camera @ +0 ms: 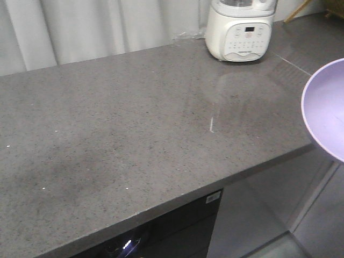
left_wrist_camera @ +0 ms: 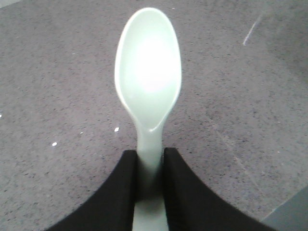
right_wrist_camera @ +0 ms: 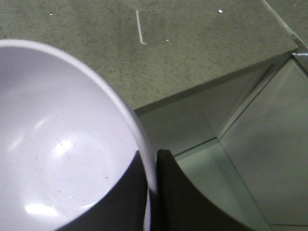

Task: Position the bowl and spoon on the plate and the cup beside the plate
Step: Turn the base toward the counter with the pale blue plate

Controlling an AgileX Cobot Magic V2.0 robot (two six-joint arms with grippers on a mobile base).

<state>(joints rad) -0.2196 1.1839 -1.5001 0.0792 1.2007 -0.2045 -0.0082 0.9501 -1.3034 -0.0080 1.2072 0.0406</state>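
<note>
**One spoon in your left claw, one bowl in your right**

Your right gripper [right_wrist_camera: 153, 161] is clenched on the rim of the purple bowl [right_wrist_camera: 57, 144]. One dark finger [right_wrist_camera: 127, 192] sits inside the wall and the other outside. The right wrist view shows the bowl's inside as smooth and glossy, holding only light reflections and a few tiny dark specks. In the front view you see that same bowl [camera: 327, 107] at the right edge of the picture. It is lifted and tilted so its inside faces the camera, and it hangs over the front corner of the grey countertop [camera: 134, 123].

Your left gripper [left_wrist_camera: 150, 161] is clamped on the flat handle of the pale green spoon [left_wrist_camera: 148, 82]. The black fingers [left_wrist_camera: 110, 197] press the handle from both sides. The oval scoop points away from the wrist, hollow side up, with only a bright glare in it. It is above the speckled counter, and it does not touch.

You have one bowl, one spoon and two claws, each with one item. At the back of the counter stands one white kitchen machine [camera: 240, 32] with a button panel and a clear jug on top. You cannot tell what the jug holds
</note>
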